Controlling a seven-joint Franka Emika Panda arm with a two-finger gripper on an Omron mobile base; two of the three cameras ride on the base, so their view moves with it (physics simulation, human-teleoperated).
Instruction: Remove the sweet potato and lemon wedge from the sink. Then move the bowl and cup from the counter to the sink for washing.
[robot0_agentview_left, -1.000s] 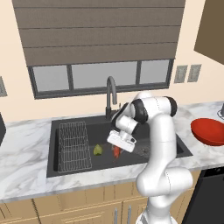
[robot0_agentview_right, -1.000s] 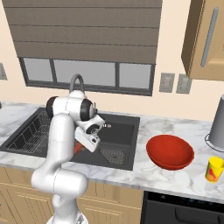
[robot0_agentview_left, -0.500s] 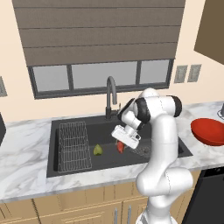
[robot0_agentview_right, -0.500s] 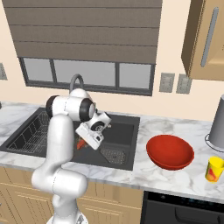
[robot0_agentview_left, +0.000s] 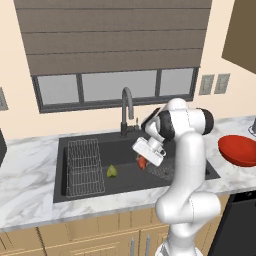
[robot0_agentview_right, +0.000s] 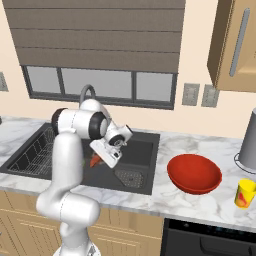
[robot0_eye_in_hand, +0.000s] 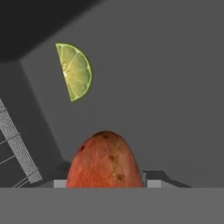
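Gripping potato (robot0_eye_in_hand: 105, 159) between jaws of gripper (robot0_agentview_left: 145, 161), lifting it off sink (robot0_agentview_left: 80, 192) floor, now higher and tilted versus a second ago. Meaning first removal underway. Lemon (robot0_eye_in_hand: 75, 71) lying at 11 o'clock in hand view, unmoved. Bowl (robot0_agentview_right: 194, 174), cup (robot0_agentview_right: 244, 193) waiting on counter.

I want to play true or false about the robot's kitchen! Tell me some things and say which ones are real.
1. The sweet potato sits between the claw tips. True.
2. The lemon wedge lies on the counter. False: it lies in the sink, beside the wire rack.
3. The bowl is red and rests on the counter. True.
4. The cup is inside the sink. False: it stands on the counter, past the bowl.
5. The faucet stands behind the sink. True.
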